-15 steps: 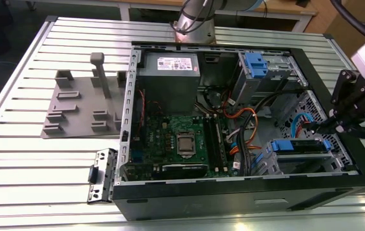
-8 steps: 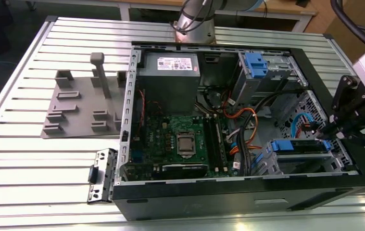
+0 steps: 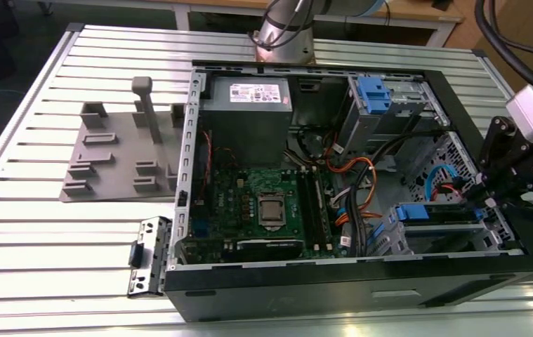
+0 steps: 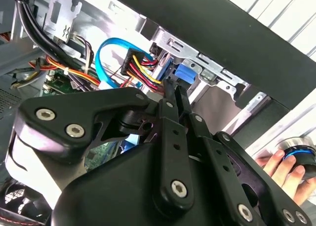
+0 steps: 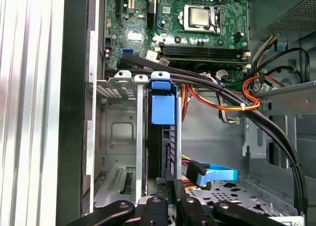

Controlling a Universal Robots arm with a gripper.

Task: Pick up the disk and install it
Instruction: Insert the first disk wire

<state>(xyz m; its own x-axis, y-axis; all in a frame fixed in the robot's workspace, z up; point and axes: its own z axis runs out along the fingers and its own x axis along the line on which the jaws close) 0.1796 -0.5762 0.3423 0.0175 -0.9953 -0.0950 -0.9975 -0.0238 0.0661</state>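
Now my end effector sits pinched on the disk, upright in the drive cage of the PC case.

Disk: lower right of the frame in the exterior view, inside the open computer case. Stands on edge in a slot of the drive bay, blue carrier strip uppermost, dark body below. In the first wrist view, seen edge-on: thin dark slab, square blue tab on the carrier, blue rounded clip at the far end. Blue carrier end also visible in the second wrist view, beside a bundle of coloured wires. Label face hidden.
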